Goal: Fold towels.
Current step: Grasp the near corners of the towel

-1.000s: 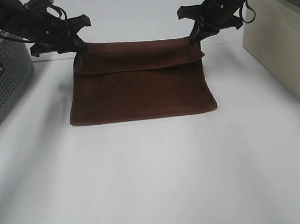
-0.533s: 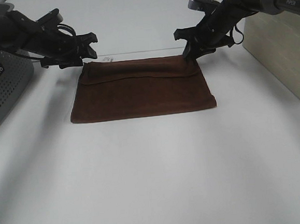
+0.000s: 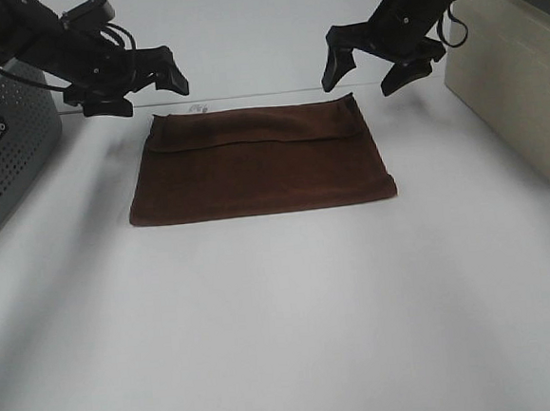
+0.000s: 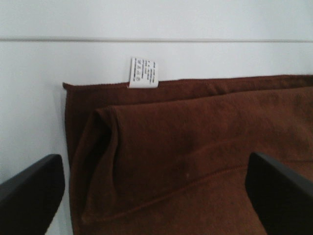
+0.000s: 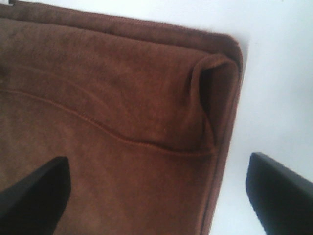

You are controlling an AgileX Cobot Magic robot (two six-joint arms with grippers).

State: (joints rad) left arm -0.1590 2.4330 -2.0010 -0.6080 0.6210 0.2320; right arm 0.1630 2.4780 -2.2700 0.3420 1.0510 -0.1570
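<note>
Towel [image 3: 260, 164] lies folded on table [image 3: 285, 338], tag [image 4: 143, 73] at its 11 o'clock edge. Both spread, gripping nothing: left end effector [image 3: 150, 96] at towel's 11 o'clock, right end effector [image 3: 359, 85] at 1 o'clock.

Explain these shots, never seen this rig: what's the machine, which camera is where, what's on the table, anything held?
Two black robot arms, each ending in a two-finger gripper. The wide picture is from a high camera; the other two are from wrist cameras, one per arm. On the white table lies a folded reddish-brown towel with a white tag. The left gripper and right gripper hover open near its far corners, holding nothing.
</note>
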